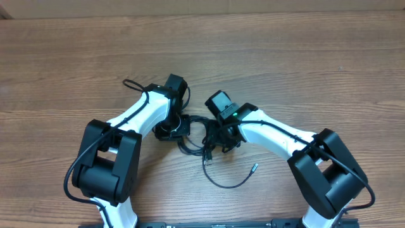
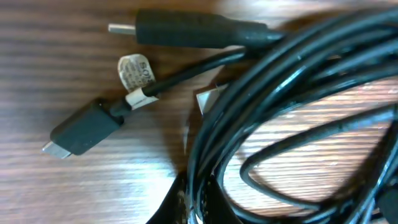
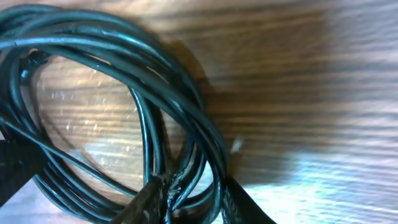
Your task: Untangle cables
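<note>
The black cables [image 1: 195,134] lie tangled on the wooden table between my two grippers. My left gripper [image 1: 176,128] is shut on a few strands at the tangle's left side. In the left wrist view its fingers [image 2: 176,206] pinch the glossy cables [image 2: 280,68]. Beside them lie a flat plug with a white label [image 2: 84,127] and a long barrel plug [image 2: 186,28]. My right gripper [image 1: 219,139] holds the tangle's right side. In the right wrist view the coiled cables [image 3: 124,59] pass between its fingers [image 3: 142,202], which press on several strands. One loose end with a silver tip [image 1: 254,167] trails toward the front.
Bare wooden table [image 1: 304,57] shows in front of the tangle and behind it. Both arm bases stand at the front edge [image 1: 104,168]. A thicker black wire [image 1: 131,83] belonging to the left arm loops off its wrist.
</note>
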Robot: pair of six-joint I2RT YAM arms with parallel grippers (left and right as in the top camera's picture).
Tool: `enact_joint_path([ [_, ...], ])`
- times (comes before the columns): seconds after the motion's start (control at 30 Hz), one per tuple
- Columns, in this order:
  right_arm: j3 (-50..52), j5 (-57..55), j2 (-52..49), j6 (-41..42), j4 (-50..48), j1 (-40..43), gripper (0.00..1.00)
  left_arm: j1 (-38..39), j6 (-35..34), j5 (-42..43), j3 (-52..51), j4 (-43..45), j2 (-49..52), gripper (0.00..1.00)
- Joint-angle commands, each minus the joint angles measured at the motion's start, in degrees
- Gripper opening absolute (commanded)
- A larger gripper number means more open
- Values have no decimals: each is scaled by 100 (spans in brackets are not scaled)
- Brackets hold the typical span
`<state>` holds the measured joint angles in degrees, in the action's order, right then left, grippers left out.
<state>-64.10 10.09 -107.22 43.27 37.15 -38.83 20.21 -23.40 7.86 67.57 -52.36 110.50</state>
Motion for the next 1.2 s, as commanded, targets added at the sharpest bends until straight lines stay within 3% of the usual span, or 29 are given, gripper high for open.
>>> enact_joint_path([
  [0.0,42,136,-24,-22,-48,-107,28,-37,-258,-1001,-597,-149,549,4],
  [0.2,42,22,-24,-20,-68,-107,30,-37,-382,-1040,-632,-378,549,4],
  [0.3,42,20,-24,-24,-66,-107,50,-39,-337,-929,-629,-428,518,4],
  [0.57,42,22,-24,-22,-68,-107,77,-42,-232,-780,-317,-938,-374,5],
  [0.73,42,-4,-24,-22,-70,-107,99,-42,-229,-791,107,-1088,-1049,17],
  [0.87,42,-20,-24,-22,-90,-107,100,-42,-234,-846,284,-916,-1318,36],
  [1.03,42,-20,-24,-22,-79,-107,100,-42,-238,-841,282,-608,-1292,46],
  [1.1,39,-20,-24,-22,-66,-107,89,-39,-238,-841,273,-608,-1250,44],
  [1.17,39,-17,-24,-22,-63,-107,71,-39,-238,-826,251,-623,-1220,41],
])
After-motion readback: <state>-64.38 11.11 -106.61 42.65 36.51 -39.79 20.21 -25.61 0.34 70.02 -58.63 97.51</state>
